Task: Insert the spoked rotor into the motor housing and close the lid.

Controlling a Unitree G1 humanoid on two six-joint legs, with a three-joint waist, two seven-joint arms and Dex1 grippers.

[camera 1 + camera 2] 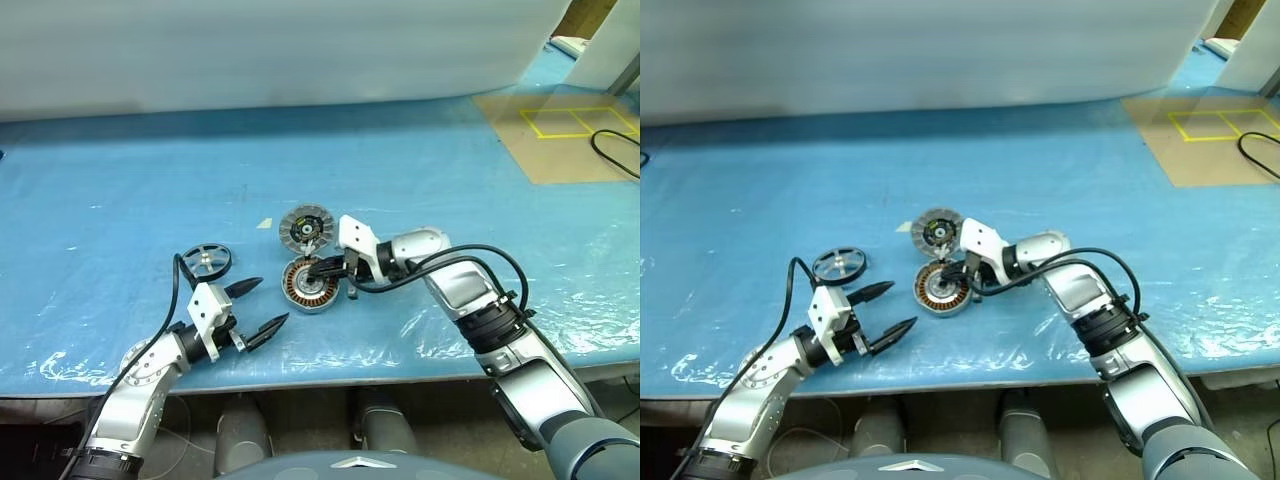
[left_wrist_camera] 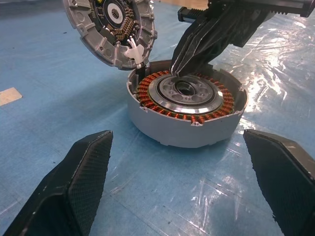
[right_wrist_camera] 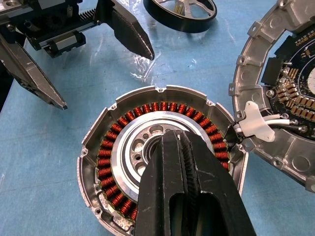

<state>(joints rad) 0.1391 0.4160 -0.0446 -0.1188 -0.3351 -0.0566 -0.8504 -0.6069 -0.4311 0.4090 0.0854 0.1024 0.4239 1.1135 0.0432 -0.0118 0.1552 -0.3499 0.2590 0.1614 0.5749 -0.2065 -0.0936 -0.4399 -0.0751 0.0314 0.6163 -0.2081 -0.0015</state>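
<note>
Right gripper (image 2: 178,73) over motor housing (image 2: 187,115)

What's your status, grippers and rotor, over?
Left gripper open, empty. Right gripper shut, tips in motor housing centre. Spoked rotor on table, uninserted. Lid open beside housing.

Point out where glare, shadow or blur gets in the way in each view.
Left eye view: pale glare on the blue plastic table cover beside the right arm, and wrinkle highlights along its front edge. Left wrist view: bright glare on the cover beyond the round grey motor housing with copper windings; the left gripper's black fingers are soft. Right wrist view: the shut right gripper hides the housing's silver centre.
</note>
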